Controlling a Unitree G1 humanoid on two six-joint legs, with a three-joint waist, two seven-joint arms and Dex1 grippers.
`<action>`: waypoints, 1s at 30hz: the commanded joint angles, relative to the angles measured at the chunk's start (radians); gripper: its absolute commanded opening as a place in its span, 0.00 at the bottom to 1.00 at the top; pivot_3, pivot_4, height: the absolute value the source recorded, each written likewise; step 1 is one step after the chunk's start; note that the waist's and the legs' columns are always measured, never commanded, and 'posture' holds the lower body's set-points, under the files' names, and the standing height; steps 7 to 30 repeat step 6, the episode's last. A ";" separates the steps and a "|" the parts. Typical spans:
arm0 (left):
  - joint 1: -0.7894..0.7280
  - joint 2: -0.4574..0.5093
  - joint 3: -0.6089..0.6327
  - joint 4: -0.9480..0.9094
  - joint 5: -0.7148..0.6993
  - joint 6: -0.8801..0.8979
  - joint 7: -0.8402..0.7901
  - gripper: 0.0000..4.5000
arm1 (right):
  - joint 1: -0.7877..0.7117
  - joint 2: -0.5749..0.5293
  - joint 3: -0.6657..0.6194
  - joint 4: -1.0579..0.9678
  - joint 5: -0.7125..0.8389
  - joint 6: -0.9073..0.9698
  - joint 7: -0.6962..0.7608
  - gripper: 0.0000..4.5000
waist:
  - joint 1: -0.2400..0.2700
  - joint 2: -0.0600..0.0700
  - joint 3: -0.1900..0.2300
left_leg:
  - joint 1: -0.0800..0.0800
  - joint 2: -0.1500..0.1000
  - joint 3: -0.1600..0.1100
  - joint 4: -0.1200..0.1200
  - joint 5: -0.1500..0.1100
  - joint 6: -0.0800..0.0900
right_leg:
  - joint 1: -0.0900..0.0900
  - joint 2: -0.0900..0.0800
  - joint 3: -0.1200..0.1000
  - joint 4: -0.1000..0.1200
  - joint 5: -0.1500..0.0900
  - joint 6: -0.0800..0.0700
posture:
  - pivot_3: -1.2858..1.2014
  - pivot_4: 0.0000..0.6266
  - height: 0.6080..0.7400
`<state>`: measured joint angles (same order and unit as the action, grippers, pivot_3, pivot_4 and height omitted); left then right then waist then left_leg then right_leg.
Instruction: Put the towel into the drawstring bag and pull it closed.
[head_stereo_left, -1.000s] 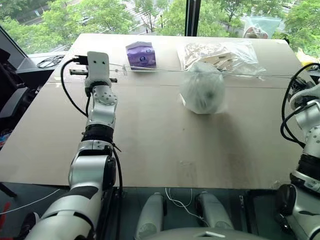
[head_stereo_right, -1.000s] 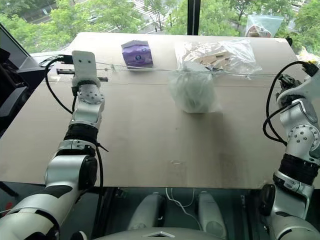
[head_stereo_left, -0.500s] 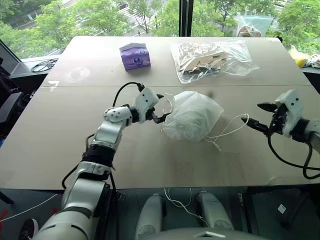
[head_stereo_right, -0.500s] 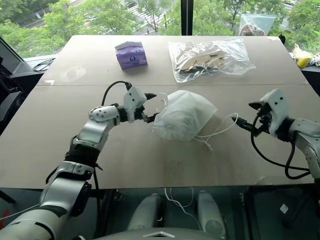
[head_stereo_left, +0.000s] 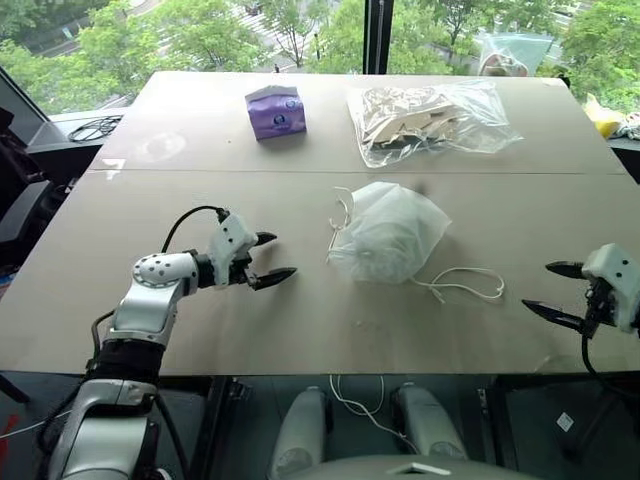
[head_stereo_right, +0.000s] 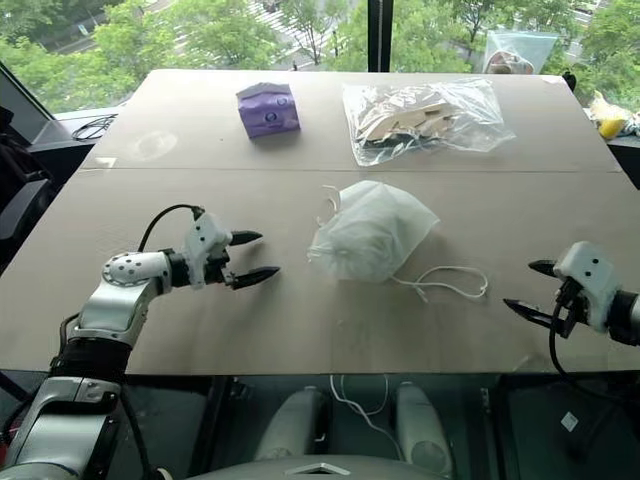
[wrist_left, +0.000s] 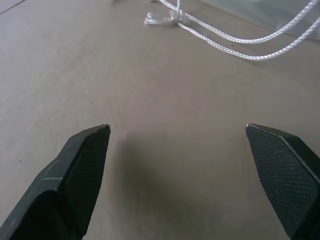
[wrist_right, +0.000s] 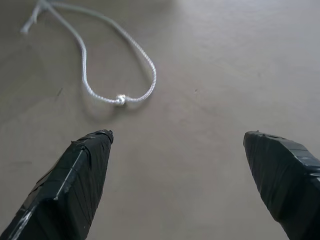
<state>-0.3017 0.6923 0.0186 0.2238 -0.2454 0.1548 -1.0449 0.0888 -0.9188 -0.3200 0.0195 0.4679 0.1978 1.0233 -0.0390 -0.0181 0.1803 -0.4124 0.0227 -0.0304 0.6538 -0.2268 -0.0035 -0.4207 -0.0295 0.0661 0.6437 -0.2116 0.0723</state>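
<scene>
Now the drawstring bag lies on its side near the middle of the tabletop, its mouth gathered and pointing toward the robot's left. A rounded bulk fills the bag, but through the white fabric I cannot tell what it is, so the towel itself cannot be made out. One white cord loops out from the bag's left end, and a second cord trails over the tabletop from the near right side, ending in a long loop.

The left end effector is released, its two black fingers spread wide and gripping nothing, hovering low over the tabletop to the left of the bag and apart from it. In the left wrist view, a knotted cord end lies on the surface ahead of the spread fingertips.

The right end effector is also released and empty, fingers wide apart, near the right front edge of the tabletop, to the right of the trailing cord and not touching it. The right wrist view shows that cord's loop with a small bead on it, lying just ahead of the fingers.

At the far side of the tabletop stand a purple tissue pack and a clear plastic bag of beige pieces, both well apart from the drawstring bag.
</scene>
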 joint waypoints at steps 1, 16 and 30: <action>0.034 -0.006 0.043 -0.135 -0.058 0.096 0.039 0.99 | -0.040 0.067 -0.088 -0.023 0.140 0.041 0.016 1.00 | -0.001 0.000 0.000 | 0.000 0.000 0.000 0.000 0.000 0.000 | 0.000 0.000 0.000 0.000 0.000 0.000 | 0.52 0.24 1.00; 0.079 -0.004 0.047 -0.254 -0.116 0.191 0.039 0.99 | -0.081 0.104 -0.077 0.026 0.118 -0.008 0.054 1.00 | 0.001 0.000 0.000 | 0.006 0.000 0.000 0.001 0.000 0.000 | 0.006 0.000 0.000 0.000 -0.002 -0.004 | 0.52 0.24 1.00; 0.079 -0.004 0.047 -0.254 -0.116 0.191 0.039 0.99 | -0.081 0.104 -0.077 0.026 0.118 -0.008 0.054 1.00 | 0.001 0.000 0.000 | 0.006 0.000 0.000 0.001 0.000 0.000 | 0.006 0.000 0.000 0.000 -0.002 -0.004 | 0.52 0.24 1.00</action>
